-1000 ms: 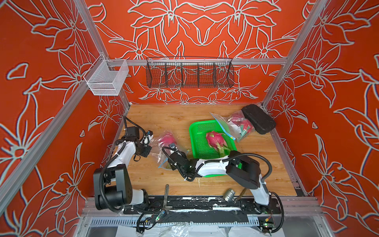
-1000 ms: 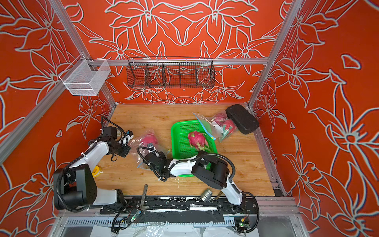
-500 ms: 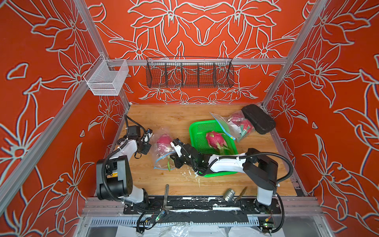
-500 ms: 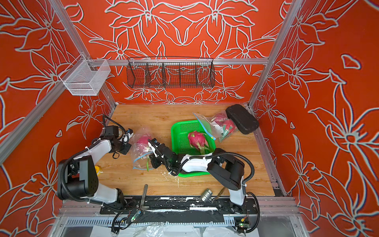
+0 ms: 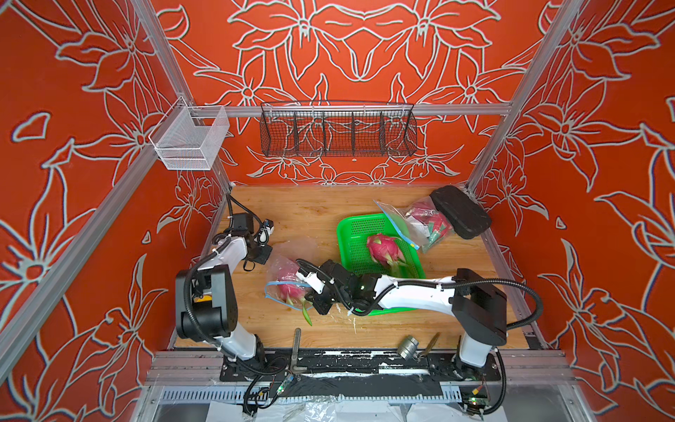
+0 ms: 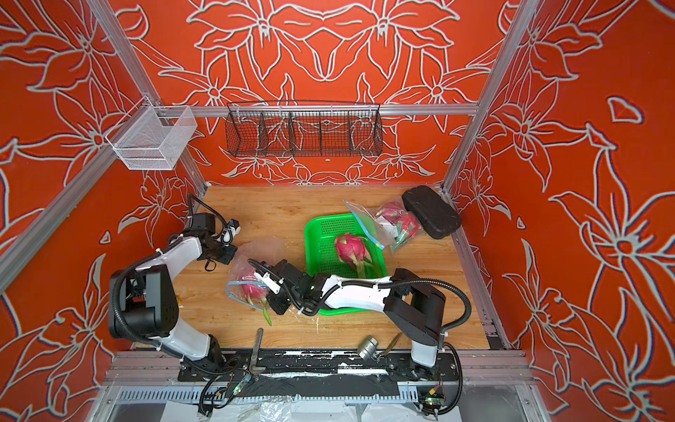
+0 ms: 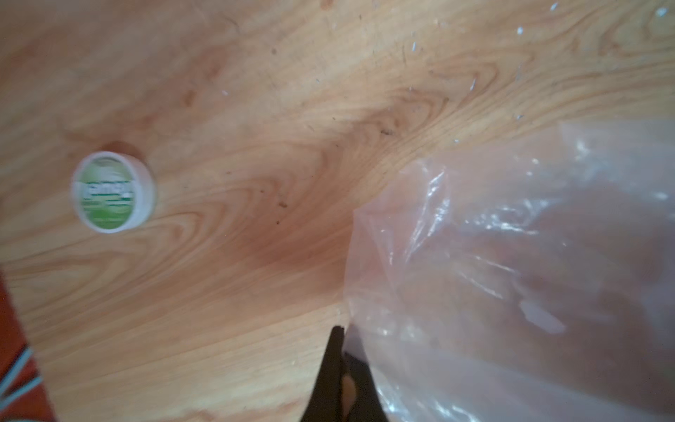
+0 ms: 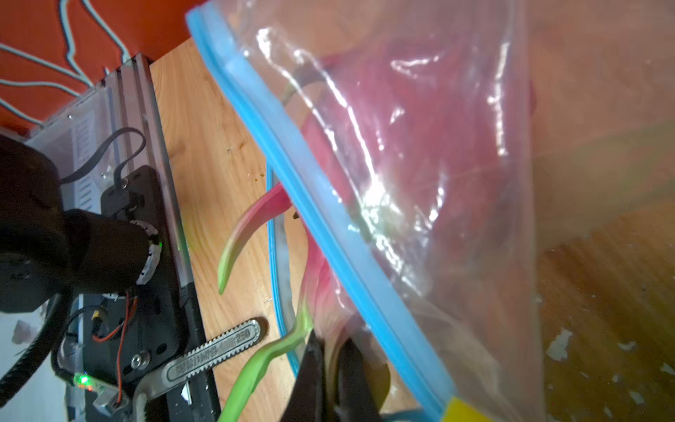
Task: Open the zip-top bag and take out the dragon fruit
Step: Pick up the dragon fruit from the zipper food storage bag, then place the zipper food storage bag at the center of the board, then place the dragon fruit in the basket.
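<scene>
- The left gripper (image 5: 269, 253) has its jaws pinched tight on the closed bottom edge of the clear plastic zip-top bag with a blue zip strip (image 5: 288, 265). The bag lies on the wooden table (image 5: 292, 215).
- Inside that bag, near its mouth, lies an oval magenta dragon fruit with green-tipped scales (image 5: 290, 289). In the right wrist view the blue lips are parted and two curved scales poke out between them.
- The right gripper (image 8: 330, 365) sits at the mouth with its jaws narrow, seemingly clamped on a pink scale at the fruit's base. Bag film lies close, so it may be pinched too.
- The bag looks open, so the step in hand appears to be drawing the fruit out. The next move calls for a steady pull away from the left gripper, which must anchor the bag. A thin scale could tear.
- Further right, a second magenta fruit (image 5: 381, 248) lies in the green perforated plastic tray (image 5: 341, 226). A second clear bag (image 5: 423, 223) holding more pink fruit rests beyond it.
</scene>
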Controlling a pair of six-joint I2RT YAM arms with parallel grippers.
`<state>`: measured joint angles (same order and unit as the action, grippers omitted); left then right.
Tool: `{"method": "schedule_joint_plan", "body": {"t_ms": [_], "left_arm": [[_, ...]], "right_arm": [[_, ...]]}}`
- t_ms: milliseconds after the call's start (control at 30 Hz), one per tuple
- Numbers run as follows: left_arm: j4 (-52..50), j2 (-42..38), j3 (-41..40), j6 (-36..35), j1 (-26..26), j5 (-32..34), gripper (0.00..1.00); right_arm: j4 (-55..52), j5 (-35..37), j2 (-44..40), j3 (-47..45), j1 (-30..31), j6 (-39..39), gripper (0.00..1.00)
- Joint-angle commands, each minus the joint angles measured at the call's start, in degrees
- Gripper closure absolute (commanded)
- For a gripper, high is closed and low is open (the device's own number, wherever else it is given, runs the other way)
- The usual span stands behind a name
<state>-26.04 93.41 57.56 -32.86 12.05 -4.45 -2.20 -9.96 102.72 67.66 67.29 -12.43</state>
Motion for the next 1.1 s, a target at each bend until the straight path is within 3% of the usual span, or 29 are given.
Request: {"method": "schedule_joint_plan", "body": {"t_ms": [0, 300, 500, 767, 933, 1067], "left_arm": [[8.32, 4.8, 4.21, 1.8, 1.05, 8.97, 1.0], [12.46, 15.32, 8.26, 1.47, 0.95, 16.88, 1.0], [13.5, 15.95, 7.39, -0.19, 0.71, 18.03, 1.0], [16.74, 15.58, 4.86, -2.28, 0.95, 19.57, 1.0], [18.05, 15.95, 3.79, -2.84, 1.06, 20.31, 1.0], [16.32, 14.68, 4.93, -1.51, 1.23, 19.37, 1.0]], "right_arm": [[-10.4, -6.15, -3.91, -0.58, 2.56, 5.0, 1.0], [5.18, -12.58, -13.61, -9.91, 3.34, 7.48, 1.0], [21.79, -16.27, -19.9, -17.61, 1.65, 5.47, 1.0], [35.8, -20.56, -26.53, -25.96, -2.88, -0.22, 1.0], [38.23, -14.58, -31.39, -29.41, -4.87, -2.5, 1.0], [24.38, -2.29, -37.09, -27.34, -8.71, -1.85, 1.0]]}}
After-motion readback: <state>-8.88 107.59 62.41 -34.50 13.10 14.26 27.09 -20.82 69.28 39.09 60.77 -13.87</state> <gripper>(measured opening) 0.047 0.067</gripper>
